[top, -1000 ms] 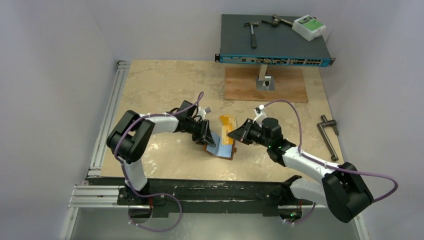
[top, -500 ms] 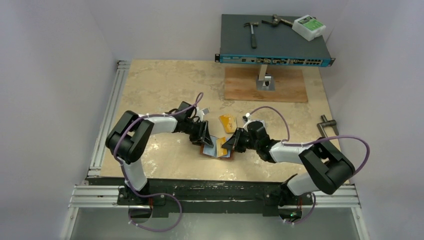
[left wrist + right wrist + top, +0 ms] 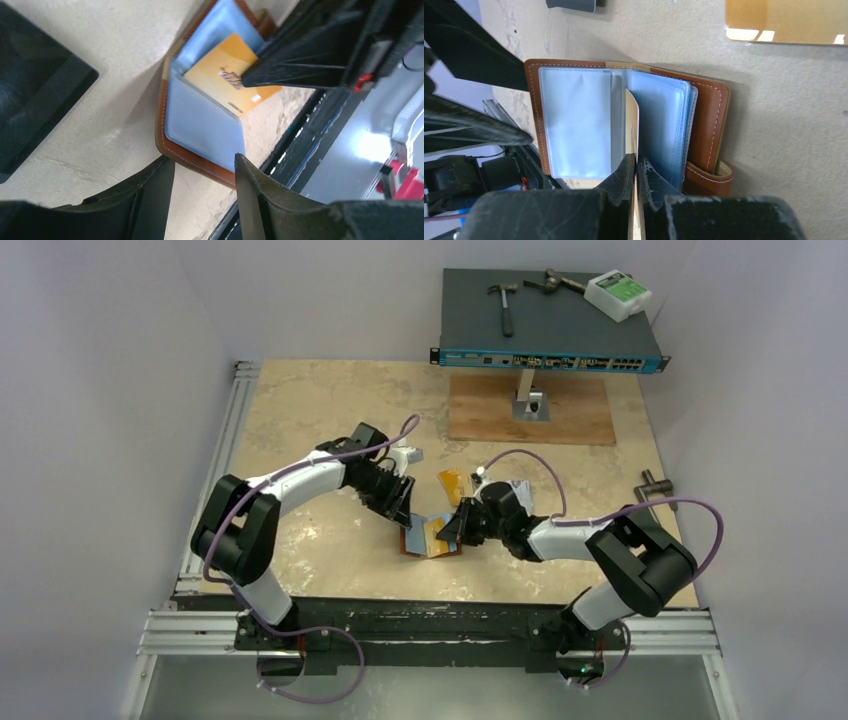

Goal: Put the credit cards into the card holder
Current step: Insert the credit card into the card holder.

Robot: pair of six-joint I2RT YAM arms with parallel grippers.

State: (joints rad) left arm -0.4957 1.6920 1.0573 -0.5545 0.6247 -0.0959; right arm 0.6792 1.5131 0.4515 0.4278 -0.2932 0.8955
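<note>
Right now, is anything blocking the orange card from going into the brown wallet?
Nothing visible. The right end effector holds the gold-orange card edge-on between the light blue sleeves of the open card holder.

Readable text | I can make out none | small print on the gold card (image 3: 220,75) pinched in the right hand (image 3: 637,162): too blurred

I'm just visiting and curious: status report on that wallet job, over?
Right gripper shut on gold-orange plastic card, edge-on in open brown leather card holder, between light blue sleeves. Left gripper open, empty. Nothing blocking.
</note>
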